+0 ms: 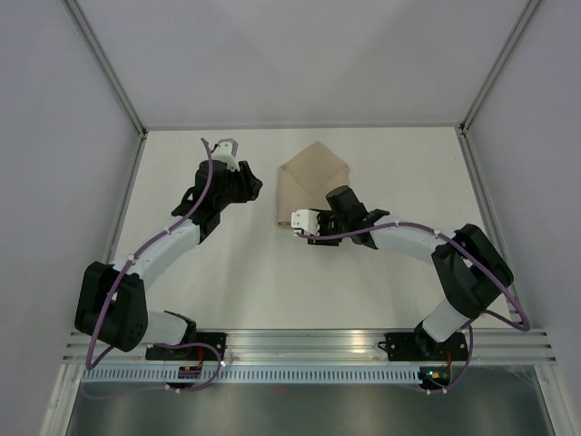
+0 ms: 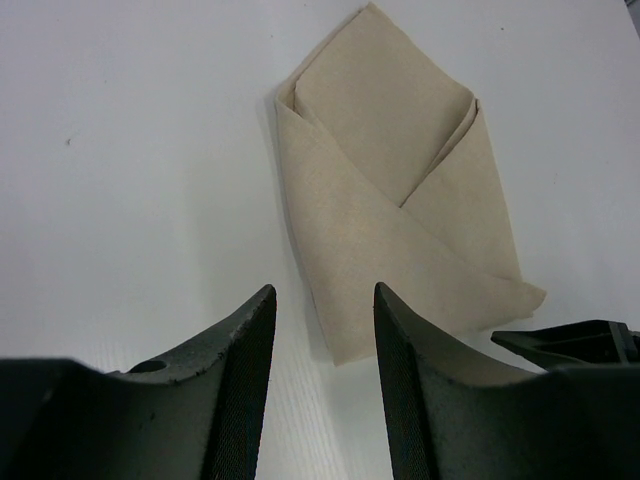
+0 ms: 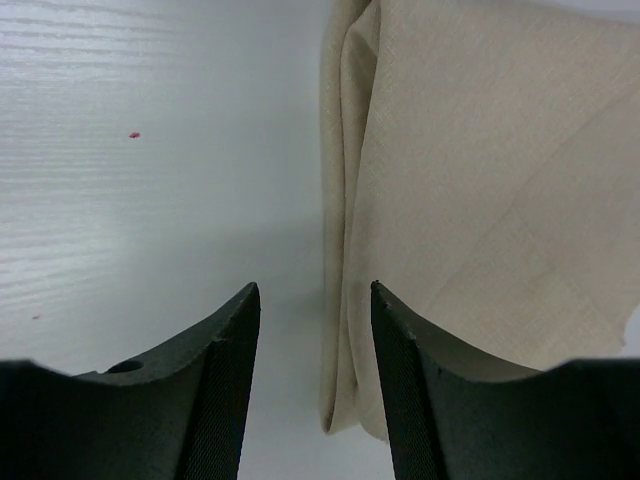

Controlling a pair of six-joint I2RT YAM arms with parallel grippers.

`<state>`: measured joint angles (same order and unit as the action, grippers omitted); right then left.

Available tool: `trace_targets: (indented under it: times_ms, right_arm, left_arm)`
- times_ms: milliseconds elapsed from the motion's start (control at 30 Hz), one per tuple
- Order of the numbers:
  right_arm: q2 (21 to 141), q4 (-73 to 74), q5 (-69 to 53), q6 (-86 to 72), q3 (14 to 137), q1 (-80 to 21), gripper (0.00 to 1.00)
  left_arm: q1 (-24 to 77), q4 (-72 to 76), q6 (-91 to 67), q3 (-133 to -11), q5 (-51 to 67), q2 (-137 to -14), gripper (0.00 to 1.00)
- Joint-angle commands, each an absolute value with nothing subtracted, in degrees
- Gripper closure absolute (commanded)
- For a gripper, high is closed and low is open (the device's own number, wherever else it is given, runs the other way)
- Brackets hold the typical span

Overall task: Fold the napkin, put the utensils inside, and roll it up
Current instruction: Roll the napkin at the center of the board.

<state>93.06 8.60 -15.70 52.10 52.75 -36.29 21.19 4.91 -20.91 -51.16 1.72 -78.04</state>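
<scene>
our left tool [image 2: 324,290] and right tool [image 3: 314,290] gape empty, so we should pinch the folded napkin [image 1: 313,182] squarely at its edge and roll evenly.

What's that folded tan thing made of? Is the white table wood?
The napkin looks like soft woven cloth, matte beige: fine weave and limp folded layers show. The table looks hard and smooth, white with faint straight grain lines, perhaps painted wood or laminate; I cannot tell which.
</scene>
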Motion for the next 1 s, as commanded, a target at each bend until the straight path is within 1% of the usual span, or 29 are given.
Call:
trace_targets:
  times_ms: [0, 367, 567, 700, 800, 867, 967]
  right_arm:
    - [93.4, 1.1, -11.4, 54.4, 51.8, -38.5, 0.46]
    - [99.7, 0.3, -9.3, 55.7, 55.5, -39.3, 0.45]
    - [103.0, -4.0, -6.6, 56.5, 56.3, -39.2, 0.46]
    - [103.5, -5.5, -5.4, 56.8, 55.8, -39.3, 0.48]
    - [101.3, -6.4, -5.6, 56.3, 54.3, -39.3, 0.48]
    - [100.3, -4.7, -6.1, 56.2, 54.8, -39.2, 0.46]
    - [99.5, -1.0, -5.9, 56.1, 57.1, -39.3, 0.46]
  left_arm:
    - [21.1, 7.8, -19.6, -50.2, 3.1, -76.0, 0.5]
    - [21.1, 8.0, -18.0, -49.7, 3.2, -75.8, 0.5]
    - [21.1, 8.3, -17.8, -49.3, 3.4, -75.8, 0.5]
    - [21.1, 8.5, -17.5, -49.1, 3.5, -76.1, 0.5]
    - [21.1, 8.4, -17.3, -49.0, 3.8, -75.8, 0.5]
    - [21.1, 8.4, -17.1, -49.0, 3.9, -75.7, 0.5]
    - [21.1, 8.4, -17.0, -49.0, 4.1, -75.8, 0.5]
